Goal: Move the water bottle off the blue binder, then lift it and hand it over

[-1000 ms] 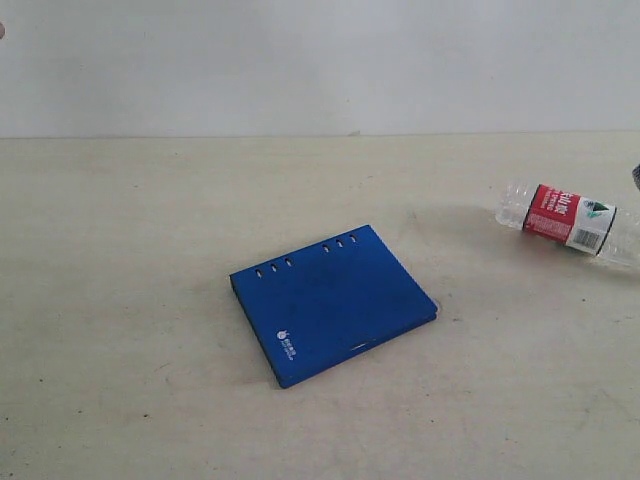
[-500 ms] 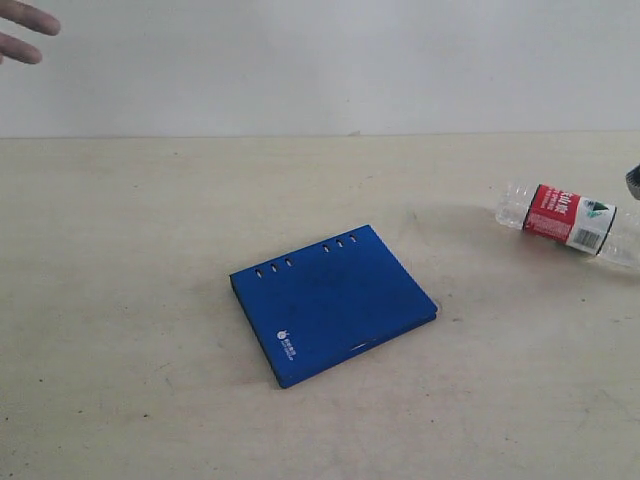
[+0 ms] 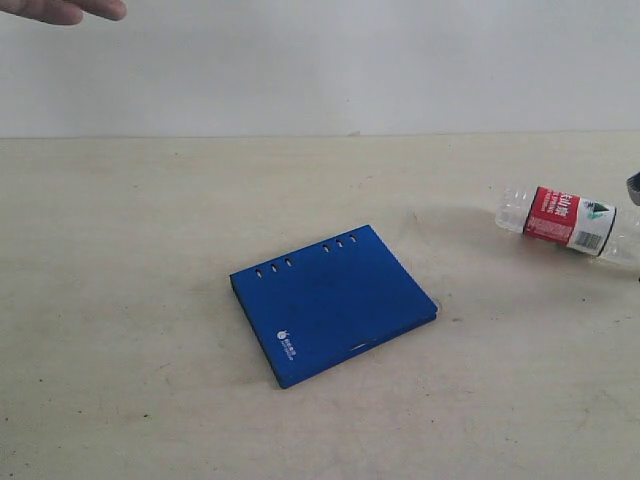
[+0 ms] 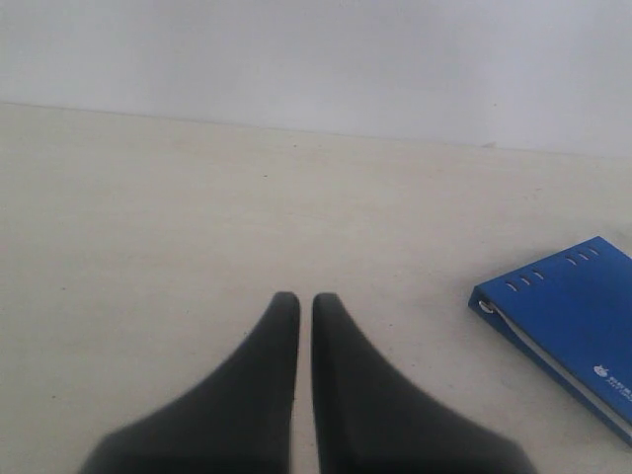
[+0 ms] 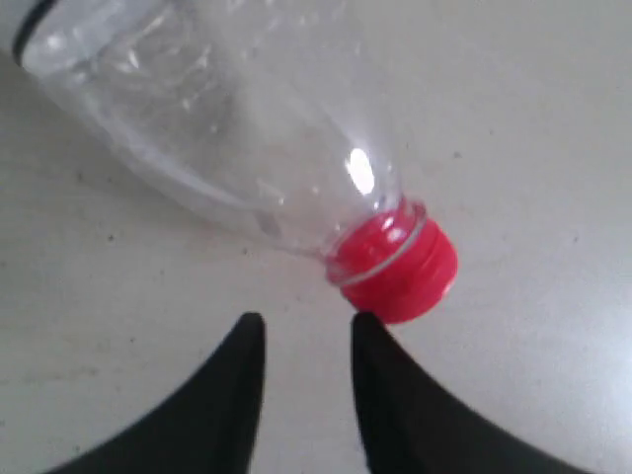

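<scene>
The water bottle (image 3: 568, 220) lies on its side on the table at the far right, well away from the blue binder (image 3: 333, 300), which rests flat near the middle. In the right wrist view the bottle's clear shoulder (image 5: 227, 128) and red cap (image 5: 395, 272) fill the picture. My right gripper (image 5: 308, 321) is open just short of the cap, one fingertip (image 5: 367, 326) close beside it, nothing between the jaws. Only a dark sliver of the right gripper (image 3: 634, 185) shows in the exterior view. My left gripper (image 4: 305, 298) is shut and empty over bare table, with the binder (image 4: 578, 306) off to one side.
A person's hand (image 3: 65, 10) reaches in at the top left corner of the exterior view. The beige table (image 3: 130, 300) ends at a white wall behind.
The person's hand has come further into the top left corner. The dark tip of my right gripper at the right edge has dropped slightly. Bottle and binder have hardly moved.
</scene>
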